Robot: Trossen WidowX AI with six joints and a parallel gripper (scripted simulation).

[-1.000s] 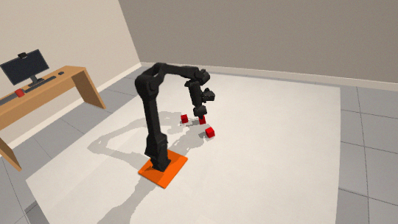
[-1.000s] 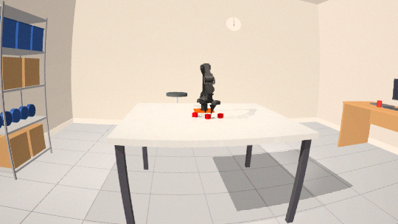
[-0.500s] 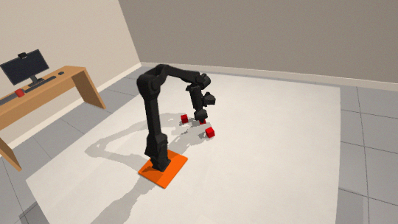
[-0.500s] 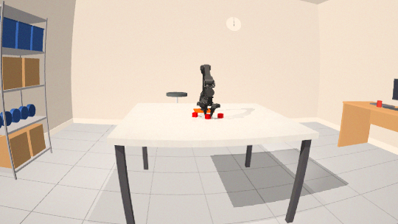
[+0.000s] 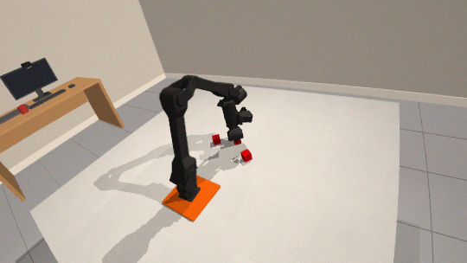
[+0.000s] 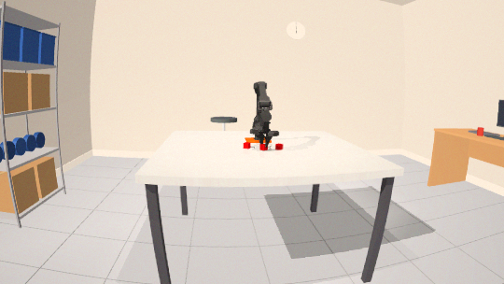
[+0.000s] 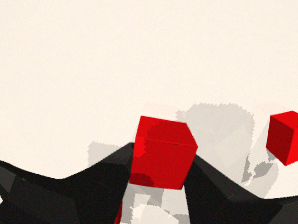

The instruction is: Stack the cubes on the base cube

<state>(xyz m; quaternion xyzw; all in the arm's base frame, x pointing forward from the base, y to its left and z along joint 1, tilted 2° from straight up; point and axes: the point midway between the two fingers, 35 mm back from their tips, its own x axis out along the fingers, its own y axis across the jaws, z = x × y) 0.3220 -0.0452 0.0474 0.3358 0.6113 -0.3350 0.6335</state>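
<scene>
My gripper points down and is shut on a red cube, the middle one in the exterior view. This cube is at or just above the table top; the fingers partly hide it in the top view. A second red cube sits on the table, at the right in the wrist view. A third red cube sits on the other side, mostly hidden by a finger in the wrist view. The cubes look alike; I cannot tell which is the fixed base.
The arm stands on an orange plate on the white table. The arm's shadow falls across the table and around the cubes. A wooden desk with a monitor stands apart from the table.
</scene>
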